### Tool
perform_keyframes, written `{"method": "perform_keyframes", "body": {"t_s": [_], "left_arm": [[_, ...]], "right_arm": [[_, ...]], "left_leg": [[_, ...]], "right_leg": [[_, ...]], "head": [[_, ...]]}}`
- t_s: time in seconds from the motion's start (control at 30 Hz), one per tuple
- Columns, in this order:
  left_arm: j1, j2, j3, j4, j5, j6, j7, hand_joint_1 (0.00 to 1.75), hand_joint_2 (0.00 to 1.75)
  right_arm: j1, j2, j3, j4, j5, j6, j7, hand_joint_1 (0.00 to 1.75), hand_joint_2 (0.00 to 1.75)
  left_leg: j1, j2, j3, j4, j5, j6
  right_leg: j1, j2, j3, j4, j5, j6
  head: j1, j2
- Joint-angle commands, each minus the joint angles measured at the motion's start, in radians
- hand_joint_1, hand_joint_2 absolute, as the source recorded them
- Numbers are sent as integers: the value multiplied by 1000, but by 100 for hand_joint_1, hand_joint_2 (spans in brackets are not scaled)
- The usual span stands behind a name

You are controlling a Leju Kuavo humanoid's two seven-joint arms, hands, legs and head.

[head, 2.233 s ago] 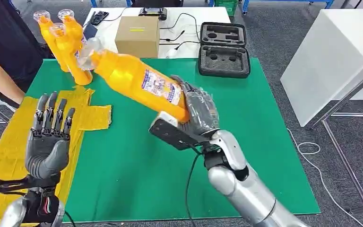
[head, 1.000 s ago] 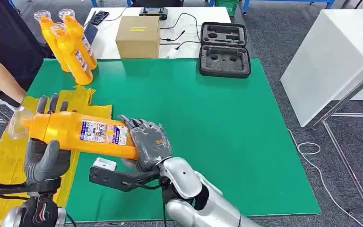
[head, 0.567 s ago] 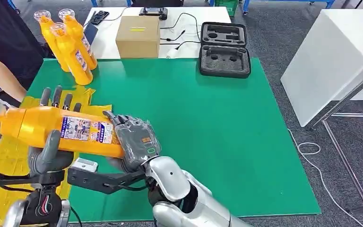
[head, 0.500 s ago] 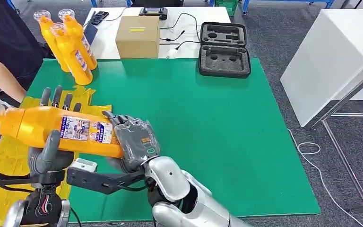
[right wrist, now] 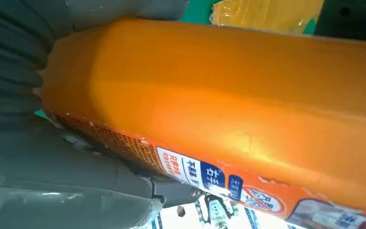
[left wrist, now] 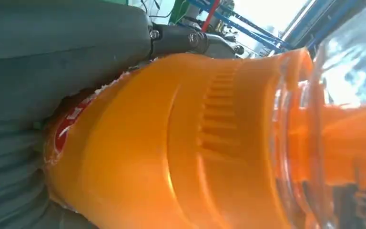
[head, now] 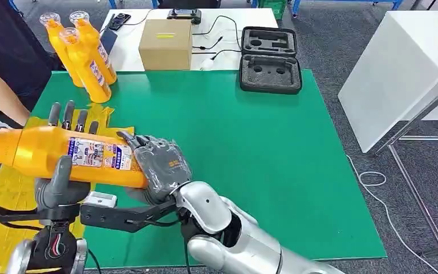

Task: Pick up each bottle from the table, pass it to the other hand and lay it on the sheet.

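handover stage: the orange bottle (head: 63, 157) lies level in the air above the table's near left corner, base end grasped by the right hand (head: 159, 165), neck end resting across the palm of the left hand (head: 63, 177), whose fingers (head: 68, 117) stand upright behind it and whose thumb rises in front; this cradle is judged not yet a closed grip, so the right hand carries the load. the clear cap end overhangs the yellow sheet (head: 11, 188), which drapes past the edge of the green table (head: 251, 148). three more bottles (head: 82, 54) stand at the far left corner beside a person's arm (head: 0, 94); bare mat lies to the right.
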State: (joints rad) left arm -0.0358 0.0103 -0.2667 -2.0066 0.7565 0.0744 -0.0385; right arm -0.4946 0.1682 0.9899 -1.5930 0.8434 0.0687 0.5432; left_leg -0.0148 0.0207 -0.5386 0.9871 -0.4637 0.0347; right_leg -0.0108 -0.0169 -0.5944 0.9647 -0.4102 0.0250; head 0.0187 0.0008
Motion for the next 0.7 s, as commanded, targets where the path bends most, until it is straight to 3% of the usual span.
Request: {"method": "perform_keyframes", "body": {"t_s": [0.03, 0.7], "left_arm": [[-74, -24, 11, 30, -9, 13, -11, 175, 175], [3, -21, 72, -38, -13, 18, -47, 175, 175]], "right_arm": [[-60, -39, 166, 85, -28, 30, 3, 175, 175], [-71, -52, 180, 63, -56, 87, 21, 175, 175]], "left_leg": [[1, -3, 2, -1, 0, -2], [2, -3, 4, -2, -1, -3]], "right_leg": [[1, -1, 3, -1, -1, -1], [1, 0, 5, -2, -1, -1]], "head": [[0, 0], [0, 0]]}}
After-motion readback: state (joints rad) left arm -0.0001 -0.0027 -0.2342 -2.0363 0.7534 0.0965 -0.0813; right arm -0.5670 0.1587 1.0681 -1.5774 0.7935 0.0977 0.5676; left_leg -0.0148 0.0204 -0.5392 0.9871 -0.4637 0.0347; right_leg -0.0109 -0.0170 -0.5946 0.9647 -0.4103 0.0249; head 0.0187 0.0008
